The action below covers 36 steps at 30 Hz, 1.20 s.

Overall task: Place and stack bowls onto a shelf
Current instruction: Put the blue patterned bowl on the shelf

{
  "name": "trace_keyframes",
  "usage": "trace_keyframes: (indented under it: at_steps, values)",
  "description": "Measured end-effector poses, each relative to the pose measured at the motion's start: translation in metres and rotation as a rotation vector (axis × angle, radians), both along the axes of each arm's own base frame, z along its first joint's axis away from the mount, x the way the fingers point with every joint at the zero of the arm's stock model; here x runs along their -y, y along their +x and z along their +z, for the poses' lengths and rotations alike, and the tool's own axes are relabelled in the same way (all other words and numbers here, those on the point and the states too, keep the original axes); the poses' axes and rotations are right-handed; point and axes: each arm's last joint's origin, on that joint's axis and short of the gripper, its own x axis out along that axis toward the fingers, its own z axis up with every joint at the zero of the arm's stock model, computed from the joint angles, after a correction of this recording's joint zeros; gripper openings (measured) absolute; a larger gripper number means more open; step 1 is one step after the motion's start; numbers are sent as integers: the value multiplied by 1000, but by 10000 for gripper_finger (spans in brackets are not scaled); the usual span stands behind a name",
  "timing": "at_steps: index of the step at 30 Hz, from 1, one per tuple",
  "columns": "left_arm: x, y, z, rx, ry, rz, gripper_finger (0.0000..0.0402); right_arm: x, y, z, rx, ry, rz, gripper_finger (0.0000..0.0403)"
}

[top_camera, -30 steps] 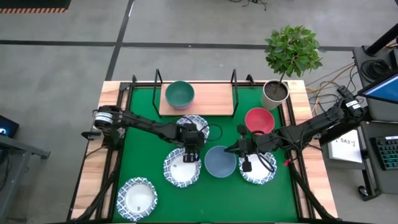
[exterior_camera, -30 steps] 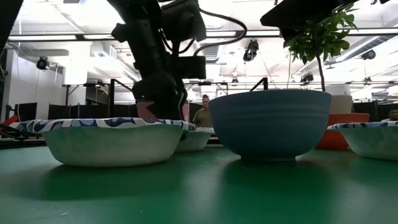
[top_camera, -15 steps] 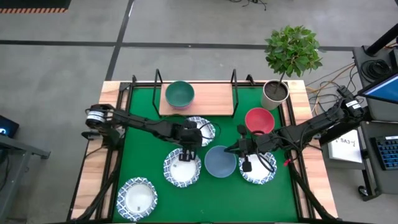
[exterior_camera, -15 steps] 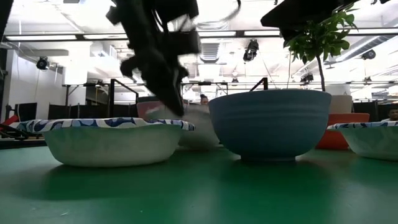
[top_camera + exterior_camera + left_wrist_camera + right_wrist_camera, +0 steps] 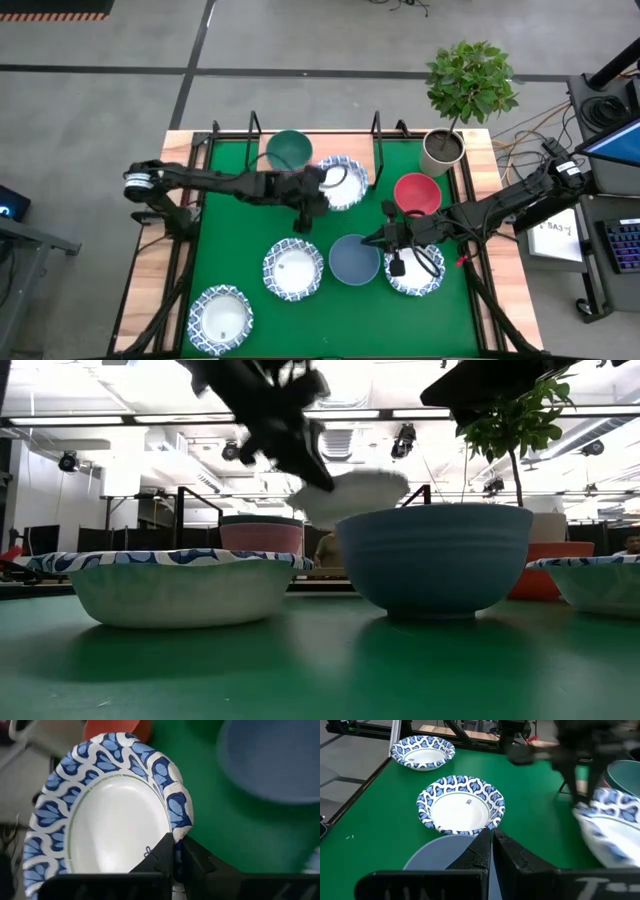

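Observation:
My left gripper (image 5: 312, 192) is shut on a white bowl with a blue patterned rim (image 5: 342, 182), held in the air in front of the light-wood shelf (image 5: 345, 145). On the shelf, a dark green bowl (image 5: 289, 150) sits in a pink bowl (image 5: 261, 538). My right gripper (image 5: 383, 240) is shut and empty above the grey-blue bowl (image 5: 354, 259), which stands on the green mat. Three more white patterned bowls (image 5: 293, 269) (image 5: 221, 319) (image 5: 415, 270) and the red bowl (image 5: 416, 193) rest on the mat. My left gripper pinches the white bowl's patterned rim (image 5: 179, 827) between its two fingers (image 5: 162, 855), one on the inside and one on the outside. The bowl is lifted clear of the mat and tilted (image 5: 350, 495). My right gripper hovers above the grey-blue bowl's rim (image 5: 470, 847) on the side toward the table's right, fingers (image 5: 507, 852) slanting down. The bowl stands upright with its base on the mat (image 5: 433, 560).
A potted plant in a white pot (image 5: 442, 150) stands at the far right corner beside the shelf. Black wire uprights (image 5: 378, 140) rise from the shelf's ends. The mat's left strip (image 5: 225, 235) is bare green except for a white patterned bowl at its near end.
My left gripper has risen and moved toward the far edge and to the right, carrying the white patterned bowl with it. The bowl has been lifted clear of the mat and tipped, and now hangs in front of the shelf.

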Motion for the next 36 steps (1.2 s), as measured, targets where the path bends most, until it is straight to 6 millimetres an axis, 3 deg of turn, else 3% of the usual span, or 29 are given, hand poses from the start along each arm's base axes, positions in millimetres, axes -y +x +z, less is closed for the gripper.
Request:
trace_keyframes:
  at_steps: [3,14,23,30,36]
  values:
    - [-21,8,-9,22,-14,73,1,0,0,0,-4,-1,0,9]
    - [-55,36,-29,10,44,199,4,0,0,-1,-6,-6,1,9]
    - [-76,36,-28,18,46,250,78,0,0,-1,-11,-3,-1,9]
    - [-75,33,-25,12,30,263,138,0,0,-1,-11,-4,-1,9]
    - [-61,24,-6,15,8,248,150,0,0,-1,-12,-5,0,9]
